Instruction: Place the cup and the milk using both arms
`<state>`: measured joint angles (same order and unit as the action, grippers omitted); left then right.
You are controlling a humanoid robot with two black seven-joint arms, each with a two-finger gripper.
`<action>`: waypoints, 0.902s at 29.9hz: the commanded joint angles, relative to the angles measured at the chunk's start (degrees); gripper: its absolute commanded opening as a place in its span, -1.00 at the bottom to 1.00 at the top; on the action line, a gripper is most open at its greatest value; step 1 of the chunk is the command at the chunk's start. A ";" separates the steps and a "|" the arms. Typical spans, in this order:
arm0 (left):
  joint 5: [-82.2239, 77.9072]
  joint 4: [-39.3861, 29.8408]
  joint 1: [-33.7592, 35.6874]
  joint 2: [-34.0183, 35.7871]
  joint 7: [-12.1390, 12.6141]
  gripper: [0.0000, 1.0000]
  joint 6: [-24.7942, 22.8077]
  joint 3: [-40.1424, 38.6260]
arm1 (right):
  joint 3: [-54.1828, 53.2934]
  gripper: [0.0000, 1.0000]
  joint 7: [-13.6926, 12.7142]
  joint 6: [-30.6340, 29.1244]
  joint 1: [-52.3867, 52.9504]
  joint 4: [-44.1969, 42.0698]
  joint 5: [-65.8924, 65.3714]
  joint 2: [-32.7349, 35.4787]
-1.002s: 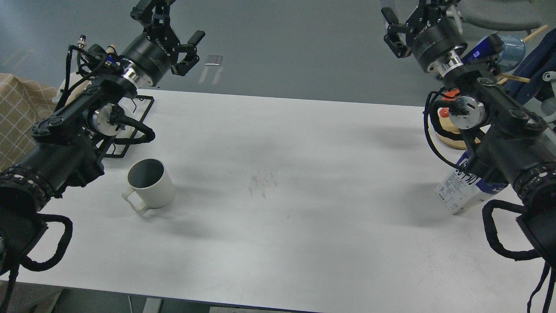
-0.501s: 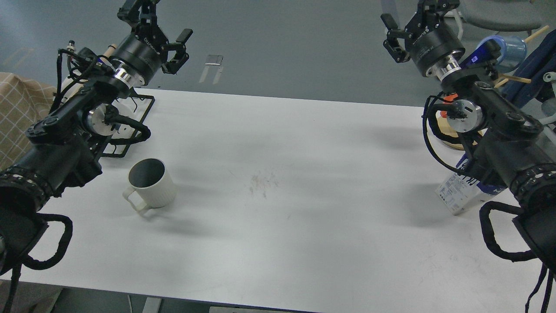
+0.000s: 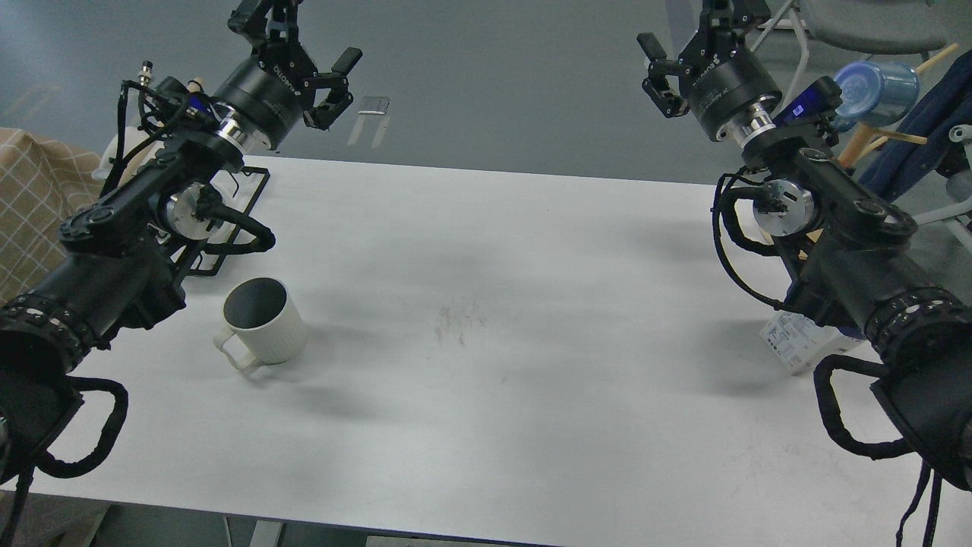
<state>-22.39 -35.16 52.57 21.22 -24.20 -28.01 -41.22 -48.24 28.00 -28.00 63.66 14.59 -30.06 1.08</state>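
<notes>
The off-white ribbed cup (image 3: pixel 262 323) stands upright on the white table (image 3: pixel 486 319) at the left, with its handle toward the front left. The milk carton (image 3: pixel 797 343) stands at the right edge, mostly hidden behind my right arm; only its white lower part shows. My left gripper (image 3: pixel 304 38) is open and empty, raised beyond the table's far left edge, well behind the cup. My right gripper (image 3: pixel 687 30) is open and empty, raised beyond the far right edge, well away from the carton.
A black wire rack (image 3: pixel 247 194) sits at the table's far left corner, partly behind my left arm. A blue cup (image 3: pixel 873 83) on wooden pegs and a dark blue cloth (image 3: pixel 926 114) are at the far right. A checked cloth (image 3: pixel 30 205) lies off the table's left side.
My right arm has swung left, covering more of the milk carton. My left gripper dipped left, then came back to the right. The cup has not moved.
</notes>
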 commanded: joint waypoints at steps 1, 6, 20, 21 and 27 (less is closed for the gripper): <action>-0.11 -0.09 -0.02 -0.22 0.03 0.98 0.01 0.00 | -0.01 1.00 0.00 0.00 0.50 -0.09 0.00 -0.02; -0.46 -1.05 -0.02 0.31 0.21 0.98 0.01 1.14 | 0.08 1.00 0.00 0.00 1.02 -0.70 0.00 -0.20; -27.51 -26.79 -1.51 19.28 3.55 0.98 0.01 6.67 | 0.08 1.00 0.00 0.00 1.82 -1.50 0.00 -0.73; -29.53 -28.46 -1.60 20.77 3.55 0.98 0.01 7.46 | 0.08 1.00 0.00 0.00 1.82 -1.50 0.00 -0.73; -49.33 -43.15 -3.18 35.12 2.76 0.98 0.01 11.51 | 0.08 1.00 0.00 0.00 1.73 -1.14 0.00 -0.64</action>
<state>-65.26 -74.00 50.19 51.83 -21.01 -28.00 -30.52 -48.15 28.00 -28.00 65.50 13.27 -30.06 0.36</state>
